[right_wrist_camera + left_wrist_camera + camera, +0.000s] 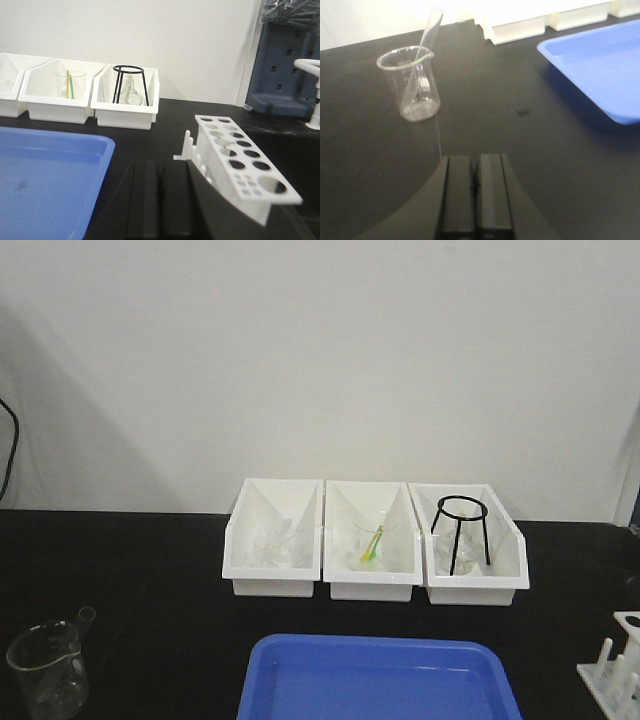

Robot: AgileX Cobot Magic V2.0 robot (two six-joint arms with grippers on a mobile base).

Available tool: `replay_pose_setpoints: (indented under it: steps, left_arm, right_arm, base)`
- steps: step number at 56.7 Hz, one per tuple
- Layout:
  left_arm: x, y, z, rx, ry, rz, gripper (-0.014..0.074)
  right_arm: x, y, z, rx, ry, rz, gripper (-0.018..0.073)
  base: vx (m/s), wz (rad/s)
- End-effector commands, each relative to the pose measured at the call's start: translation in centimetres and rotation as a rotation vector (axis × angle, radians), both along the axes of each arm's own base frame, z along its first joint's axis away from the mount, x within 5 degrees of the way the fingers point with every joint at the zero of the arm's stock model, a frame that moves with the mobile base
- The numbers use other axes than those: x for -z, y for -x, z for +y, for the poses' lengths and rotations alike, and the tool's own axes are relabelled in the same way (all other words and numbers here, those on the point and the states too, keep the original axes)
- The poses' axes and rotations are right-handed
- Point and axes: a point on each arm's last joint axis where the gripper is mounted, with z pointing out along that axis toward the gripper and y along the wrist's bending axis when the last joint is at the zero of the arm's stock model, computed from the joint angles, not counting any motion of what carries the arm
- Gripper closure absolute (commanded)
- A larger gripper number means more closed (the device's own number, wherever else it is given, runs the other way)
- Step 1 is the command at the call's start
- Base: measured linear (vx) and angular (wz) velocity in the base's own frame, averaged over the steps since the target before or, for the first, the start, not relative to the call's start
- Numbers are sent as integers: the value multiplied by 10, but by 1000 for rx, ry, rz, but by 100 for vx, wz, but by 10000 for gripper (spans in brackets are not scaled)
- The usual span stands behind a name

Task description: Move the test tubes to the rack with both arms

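A clear test tube [427,42] leans inside a glass beaker [412,82] on the black table, its rim sticking out above the spout; in the front view the tube [84,617] and beaker [48,670] sit at the bottom left. My left gripper [475,162] is shut and empty, well short of the beaker. The white rack [240,162] stands at the right with empty holes and a row of pegs; the front view shows the rack [617,665] at the lower right edge. My right gripper [161,167] is shut and empty, just left of the rack.
A blue tray [378,678] lies at the front centre. Three white bins [372,540] line the back, holding glassware, a beaker with a green-yellow stick [372,543] and a black wire tripod ring [460,530]. A blue-grey fixture [287,65] stands at the far right.
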Motion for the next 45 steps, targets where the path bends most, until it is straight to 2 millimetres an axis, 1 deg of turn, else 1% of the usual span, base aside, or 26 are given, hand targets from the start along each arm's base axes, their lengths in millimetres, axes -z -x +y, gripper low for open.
replay_pose_setpoints:
  steps: [1, 22, 45]
  left_arm:
    - [1, -1, 0, -6, 18, -68, 617]
    - [1, -1, 0, -6, 18, -68, 617]
    - [1, -1, 0, -6, 18, -68, 617]
  right_arm:
    - [-4, 0, 0, 3, 15, -70, 567]
    - [-4, 0, 0, 3, 15, -70, 567]
    - [-4, 0, 0, 3, 15, -70, 567]
  base:
    - [32, 2]
    - [24, -5]
    - [4, -2]
